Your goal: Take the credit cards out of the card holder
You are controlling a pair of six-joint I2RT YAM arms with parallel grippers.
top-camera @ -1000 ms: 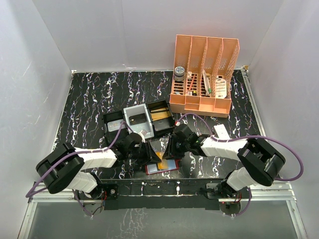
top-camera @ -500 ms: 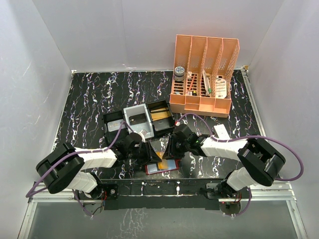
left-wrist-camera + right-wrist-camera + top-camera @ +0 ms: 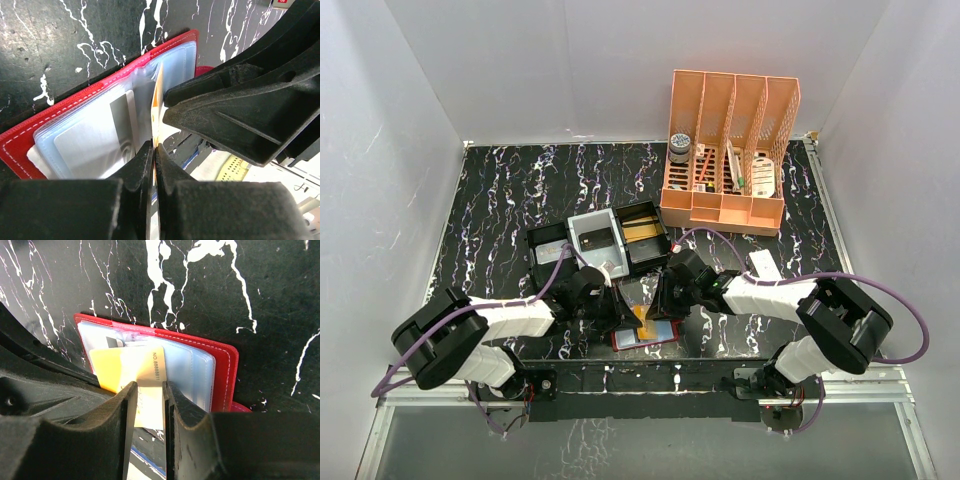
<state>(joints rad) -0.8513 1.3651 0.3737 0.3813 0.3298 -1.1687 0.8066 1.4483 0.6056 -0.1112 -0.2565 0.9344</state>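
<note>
The red card holder [image 3: 658, 338] lies open near the table's front edge, its clear sleeves up [image 3: 30, 145] [image 3: 222, 370]. A grey credit card [image 3: 95, 140] sits in a sleeve. A tan-orange credit card [image 3: 125, 367] sticks partly out of the sleeves [image 3: 640, 314] and shows edge-on in the left wrist view [image 3: 157, 100]. My left gripper [image 3: 154, 148] [image 3: 623, 315] is shut on that card's edge. My right gripper [image 3: 149, 387] [image 3: 655, 303] stands over the holder with a narrow gap between its jaws, and the card shows behind that gap.
A black compartmented tray [image 3: 545, 240] with a grey insert stands just behind the grippers. An orange desk organiser [image 3: 730, 150] stands at the back right. A small white box [image 3: 764, 265] lies behind the right arm. The table's front edge is just beyond the holder.
My left gripper's jaws have come together on the tan-orange card. Neither arm has visibly moved, and the holder lies where it was.
</note>
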